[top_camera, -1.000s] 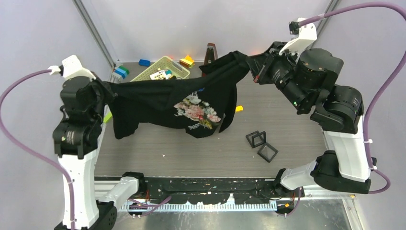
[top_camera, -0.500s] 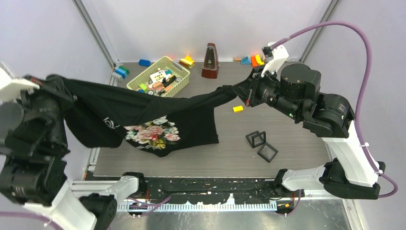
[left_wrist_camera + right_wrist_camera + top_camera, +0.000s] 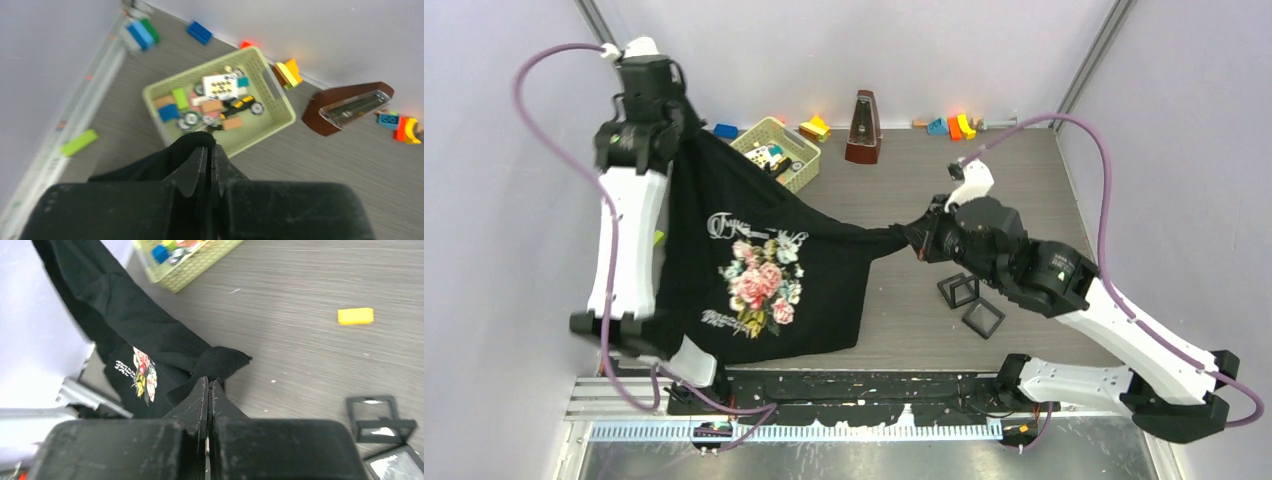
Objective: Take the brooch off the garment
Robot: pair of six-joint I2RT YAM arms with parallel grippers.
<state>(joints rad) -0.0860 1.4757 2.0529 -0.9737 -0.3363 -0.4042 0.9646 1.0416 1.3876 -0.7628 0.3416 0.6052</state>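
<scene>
The garment [image 3: 754,270], a black T-shirt with pink roses and white script, hangs spread between both grippers above the table. My left gripper [image 3: 686,128] is raised at the far left and shut on one corner of it; black cloth wraps the fingertips in the left wrist view [image 3: 197,142]. My right gripper [image 3: 916,238] is high over the table's middle and shut on the opposite corner, with the cloth [image 3: 220,362] bunched at its tips. The brooch is not visible in any view.
A green basket [image 3: 809,160] of toys stands at the back left, with blue blocks [image 3: 725,130] beside it. A brown metronome [image 3: 862,130] and coloured blocks [image 3: 952,126] are at the back. Two small black square boxes [image 3: 969,302] lie under the right arm. A yellow piece [image 3: 355,315] lies on the table.
My left arm has swung to the far left corner. My right gripper has dropped toward the table's middle. The shirt now hangs with its print facing the camera.
</scene>
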